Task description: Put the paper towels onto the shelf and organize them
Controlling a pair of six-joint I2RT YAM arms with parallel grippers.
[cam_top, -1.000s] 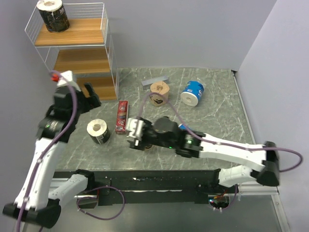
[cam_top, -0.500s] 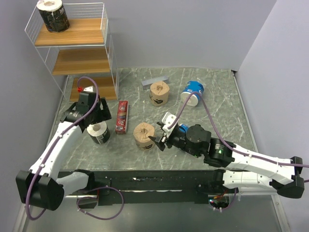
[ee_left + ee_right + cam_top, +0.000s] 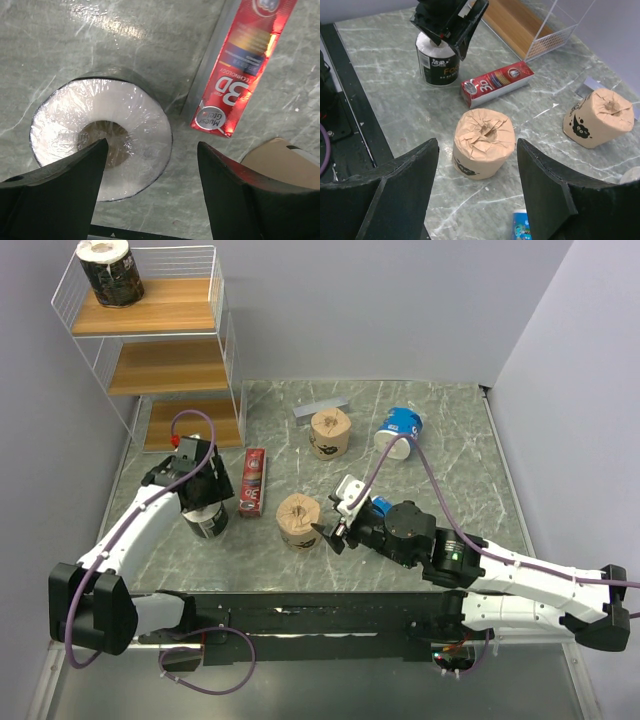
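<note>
**Left gripper [image 3: 150, 150] – state.** My jaws stand apart over the black roll [image 3: 125, 115], which is upright on the table [image 3: 450, 480] at the left of the top view. Nothing is grasped.

**Hazard 1 – off-centre closure.** In the left wrist view the roll lies toward the left of the frame. One finger overlaps its top and the other is well clear of it. If I clamp from here, I judge that one finger meets the roll first and pushes or tips it.

**Hazard 2 – red box [image 3: 235, 75].** It lies just beside the roll, at the upper right of the wrist view. A shoved roll could strike it.

**Hazard 3 – film wrap.** The wrap looks glossy, so a shallow grip may slip during the lift to the shelf [image 3: 160, 305] at upper left.

**Right gripper [image 3: 328, 535] – state.** It is released and holds nothing. It faces the tan roll [image 3: 298, 520] at centre, and any forward drift could knock that roll over.
</note>
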